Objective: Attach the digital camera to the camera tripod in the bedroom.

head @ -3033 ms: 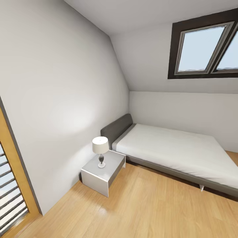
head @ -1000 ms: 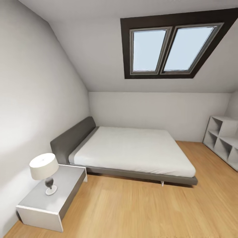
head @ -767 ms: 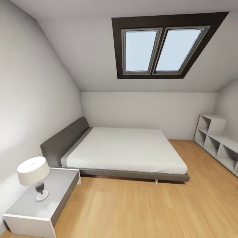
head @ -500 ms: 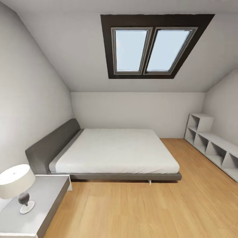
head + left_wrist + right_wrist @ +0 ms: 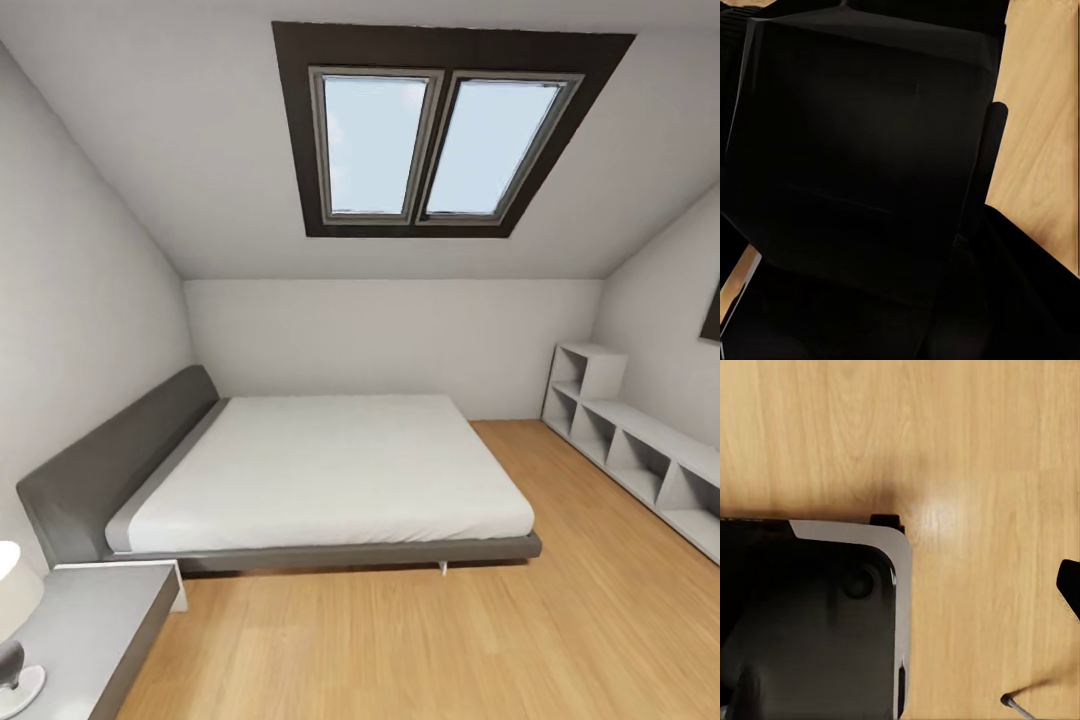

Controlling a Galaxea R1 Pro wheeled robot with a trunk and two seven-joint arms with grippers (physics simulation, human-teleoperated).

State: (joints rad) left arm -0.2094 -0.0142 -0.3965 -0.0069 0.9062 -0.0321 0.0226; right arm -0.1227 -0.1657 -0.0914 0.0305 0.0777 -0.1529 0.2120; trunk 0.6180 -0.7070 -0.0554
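Observation:
In the left wrist view a black boxy body, the digital camera (image 5: pixel 862 150), sits right up against the lens. One dark finger (image 5: pixel 991 142) of my left gripper lies along its side, so the gripper is shut on it. Light wood floor (image 5: pixel 1042 112) shows past it. The right wrist view looks down at the floor and my own black, grey-edged base (image 5: pixel 817 622). A black tip (image 5: pixel 1069 582) at that picture's edge may be a finger, and its state is unclear. One leg of the camera tripod shows at the bottom right of that picture. This is the bedroom, with the grey-headboard bed (image 5: pixel 320 470).
A white cube shelf (image 5: pixel 630 450) runs along the right wall. A grey nightstand (image 5: pixel 85 630) with a lamp (image 5: pixel 12 620) stands at the near left. A dark-framed skylight (image 5: pixel 435 140) is above the bed. The thin grey tripod leg's end (image 5: pixel 1016 706) is on the floor by my base.
The head view has swung to the right: bed and nightstand slid left in the picture and the cube shelf came into sight. Nothing in the room itself moved.

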